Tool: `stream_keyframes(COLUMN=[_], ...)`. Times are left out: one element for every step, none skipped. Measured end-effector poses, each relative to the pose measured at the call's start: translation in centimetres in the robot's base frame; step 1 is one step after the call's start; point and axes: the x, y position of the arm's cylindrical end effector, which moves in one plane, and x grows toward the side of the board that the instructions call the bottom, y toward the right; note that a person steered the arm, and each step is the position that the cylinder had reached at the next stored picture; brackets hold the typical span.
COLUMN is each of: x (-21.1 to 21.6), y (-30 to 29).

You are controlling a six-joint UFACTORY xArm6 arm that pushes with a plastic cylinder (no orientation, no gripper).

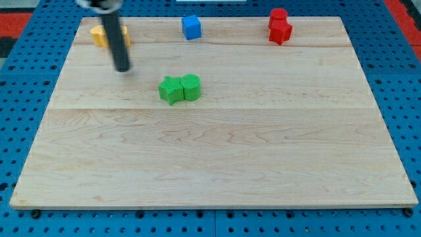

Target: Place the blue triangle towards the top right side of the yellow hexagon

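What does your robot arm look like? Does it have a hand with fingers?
No hand or fingers here. All that shows of me is a straight, dark rod, round like a thick black marker, smooth and a bit shiny, with no cables or markings I can see. Its upper part widens into a dark, blurry piece at the view's top. The bottom end is my tip, blunt and plain.

The desk (217, 151) is pale wood with visible grain, smooth and matt, made of joined planks. Around it lies a blue perforated sheet (395, 99) with a slight sheen. The rod (116, 39) looks dark, smooth and faintly glossy. The blue block (191, 27), red blocks (279, 26), green blocks (179, 88) and yellow block (100, 35) at the rod's 10 o'clock look like matt plastic.
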Motion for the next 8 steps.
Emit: stream_keyframes(x=[-2.8,-9.6,-14.5,-14.8,-14.4,-13.9,-13.3,-13.1], y=[-6.7,-8.5,-8.4,-6.7,-3.6,0.9,1.1,1.1])
